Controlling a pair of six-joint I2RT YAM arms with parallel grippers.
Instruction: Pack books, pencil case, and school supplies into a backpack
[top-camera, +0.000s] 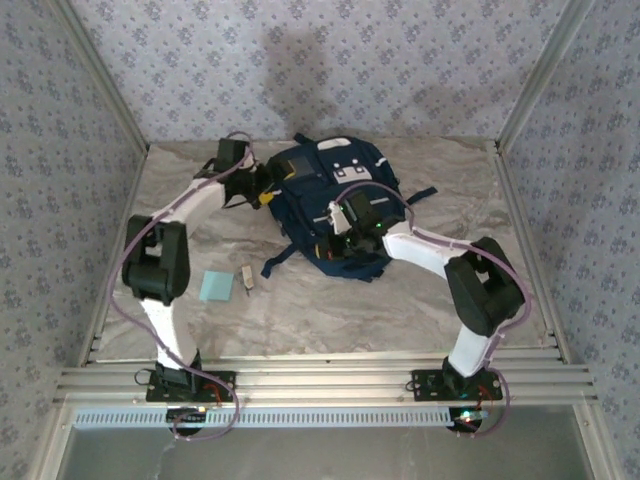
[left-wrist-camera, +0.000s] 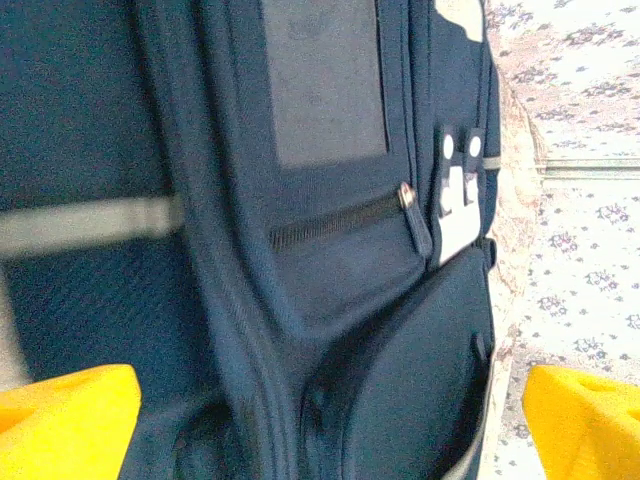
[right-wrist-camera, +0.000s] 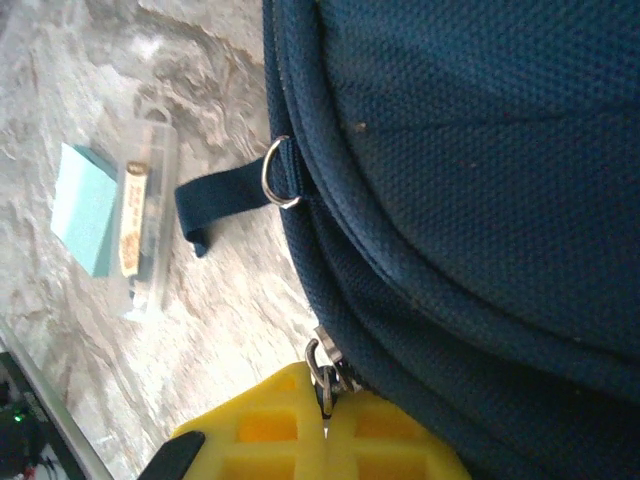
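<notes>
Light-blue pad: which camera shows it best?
Right wrist: the pad is large and sharp, lying flat on the table beside a small clear case. Top external shows it whole but tiny, left of the backpack.

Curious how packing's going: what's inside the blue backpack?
The backpack hides its contents behind navy fabric; the right gripper pinches a zipper pull. The light-blue pad and beige block lie outside on the table.

The backpack (top-camera: 335, 200) is laid at the far middle of the counter (top-camera: 400, 310), the square pad (top-camera: 214, 287) is placed nearer and leftward, and the small block (top-camera: 247, 277) is set just right of the pad.
</notes>
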